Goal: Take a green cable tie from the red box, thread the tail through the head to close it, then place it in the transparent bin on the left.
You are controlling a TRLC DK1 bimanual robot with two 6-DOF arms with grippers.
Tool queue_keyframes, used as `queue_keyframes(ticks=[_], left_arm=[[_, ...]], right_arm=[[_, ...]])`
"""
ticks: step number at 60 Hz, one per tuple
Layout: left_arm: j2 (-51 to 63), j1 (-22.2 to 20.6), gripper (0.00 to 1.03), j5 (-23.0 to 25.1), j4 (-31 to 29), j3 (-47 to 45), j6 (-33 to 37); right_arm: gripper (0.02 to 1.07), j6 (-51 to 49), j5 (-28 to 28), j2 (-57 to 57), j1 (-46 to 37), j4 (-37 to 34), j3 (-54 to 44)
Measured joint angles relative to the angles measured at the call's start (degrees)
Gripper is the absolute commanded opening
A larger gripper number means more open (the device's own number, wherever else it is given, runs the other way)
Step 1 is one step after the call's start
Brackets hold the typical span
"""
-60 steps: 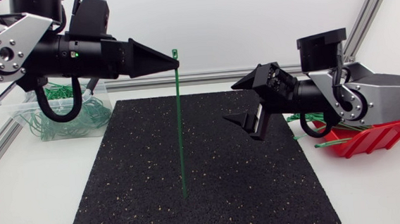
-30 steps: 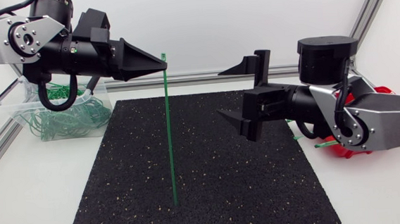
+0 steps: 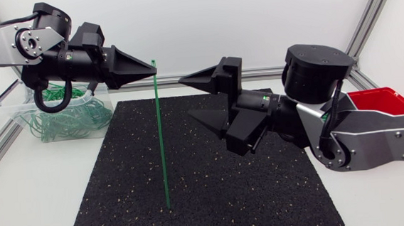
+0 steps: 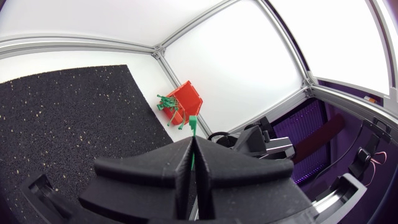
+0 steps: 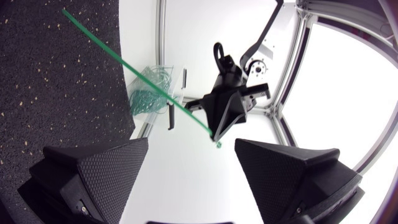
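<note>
- The first step looks done; one green cable tie is out of the red box, which sits by the desk's right edge, partly hidden behind the right arm
- The left pincer is clamped on the tie's head end, fingers pressed together with the green strap pinched between them; it is held above the far edge of the black mat, left of the middle
- The tie hangs straight down from that grip, upright and unlooped; its tail tip is low over the mat's near half, and I cannot tell whether it touches the mat
- The right pincer stands wide open with nothing in it; its fingertips point at the upper part of the tie from the right, near it but apart from it
- Threading is not yet done, by my reading; the tail is free and no loop is formed, so the right arm would have to catch the tail and bring it up to the head
- The transparent bin waits at the desk's far left corner, just behind the left arm, with a heap of green ties in it; placing this one there is the last step left
</note>
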Motion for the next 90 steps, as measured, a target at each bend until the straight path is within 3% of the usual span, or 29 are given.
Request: queue_keyframes(ticks=[9,16,33,46,53,57,69,90], left_arm=[[2.10,-0.13,0.03,0.02,-2.69,0.00,3.50],[3.91,-0.15,0.03,0.02,-3.54,0.46,4.55],[5.29,-0.09,0.03,0.15,-5.64,3.15,4.72],[5.55,-0.09,0.03,0.15,-7.63,4.98,4.74],[5.55,-0.09,0.03,0.17,-8.26,5.60,4.74],[5.55,-0.09,0.03,0.17,-8.41,5.66,4.76],[5.57,-0.33,0.03,0.17,-8.68,5.66,4.76],[5.57,-2.32,0.03,0.17,-9.70,5.66,4.76]], right_arm=[[1.03,-8.07,-9.22,3.78,-0.33,2.86,-0.15],[1.03,-12.11,-11.26,7.15,-0.31,3.15,-0.63],[1.01,-14.01,-11.72,10.36,4.26,3.30,-0.94],[0.87,-14.23,-11.89,13.60,7.41,4.13,-3.69],[0.86,-14.36,-11.89,14.29,9.07,5.46,-5.53],[0.79,-14.38,-11.91,14.64,9.75,6.23,-6.62],[0.73,-14.36,-11.72,16.33,10.99,9.62,-8.72],[0.72,-14.36,-11.04,20.70,11.28,13.49,-8.70]])
